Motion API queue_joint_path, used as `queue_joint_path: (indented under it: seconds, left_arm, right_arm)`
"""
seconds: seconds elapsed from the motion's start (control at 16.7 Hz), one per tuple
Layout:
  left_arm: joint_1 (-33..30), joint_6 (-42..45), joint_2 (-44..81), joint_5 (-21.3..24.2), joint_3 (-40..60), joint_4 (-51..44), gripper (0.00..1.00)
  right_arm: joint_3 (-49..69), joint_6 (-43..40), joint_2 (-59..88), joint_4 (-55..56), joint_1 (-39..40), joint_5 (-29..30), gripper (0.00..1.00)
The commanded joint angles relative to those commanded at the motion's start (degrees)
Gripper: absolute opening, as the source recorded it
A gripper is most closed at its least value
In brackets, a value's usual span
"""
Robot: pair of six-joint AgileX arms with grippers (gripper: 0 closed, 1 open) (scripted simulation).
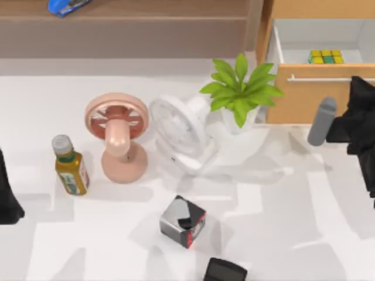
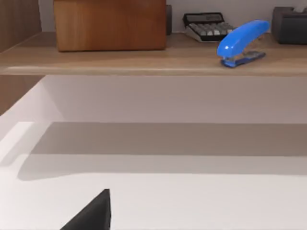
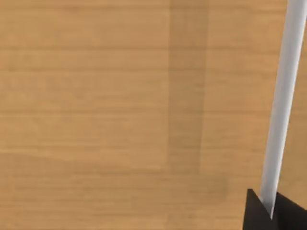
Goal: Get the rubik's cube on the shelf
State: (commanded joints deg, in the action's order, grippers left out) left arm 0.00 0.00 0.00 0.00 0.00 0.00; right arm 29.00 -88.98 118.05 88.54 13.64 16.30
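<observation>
**Cube sits in open drawer as right arm hangs at the cabinet front**

Seen from above, the rubik's cube point(image 1: 326, 57) lies inside the pulled-out drawer point(image 1: 304, 35) of the orange-tan cabinet point(image 1: 293, 99) at the table's right rear, its yellow and green squares facing up, near the drawer's front panel. The shelf point(image 1: 135, 26) runs along the back of the table to the cabinet's left; a blue stapler point(image 1: 67, 6) rests on it, and the left wrist view adds a calculator point(image 2: 206, 25), a wooden box point(image 2: 110, 24) and a dark box point(image 2: 290, 25) on the same ledge.

The right arm's gripper point(image 1: 357, 88) hangs at the right edge, just in front of the drawer's metal handle point(image 1: 322, 78). Its wrist camera looks flat onto the wood front, with the handle bar point(image 3: 283, 110) crossing close by a dark fingertip point(image 3: 256, 211); how far its fingers are spread cannot be told. The left arm's gripper point(image 1: 9, 199) is parked at the table's left edge, well away from the cube; its finger spread cannot be told either.

On the white table point(image 1: 281, 193) stand a pink fan point(image 1: 117, 137), a white fan point(image 1: 179, 132) beside it, a potted plant point(image 1: 240, 91), a bottle point(image 1: 70, 167), a grey-black-red box point(image 1: 183, 221) and a small black object point(image 1: 225, 271) at the front edge.
</observation>
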Motion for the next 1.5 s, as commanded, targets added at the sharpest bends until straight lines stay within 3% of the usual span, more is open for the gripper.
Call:
queue_joint_path:
  seconds: [0.48,0.78,1.5]
  left_arm:
    - [0.0,0.0,0.0,0.0,0.0,0.0,1.00]
    - [0.0,0.0,0.0,0.0,0.0,0.0,1.00]
    - [0.0,0.0,0.0,0.0,0.0,0.0,1.00]
  right_arm:
    - [-12.6,0.1,-3.4,9.0,3.6,3.6,0.00]
    - [-13.5,0.1,-3.6,9.6,3.9,3.8,0.00]
    - [-13.5,0.1,-3.6,9.6,3.9,3.8,0.90]
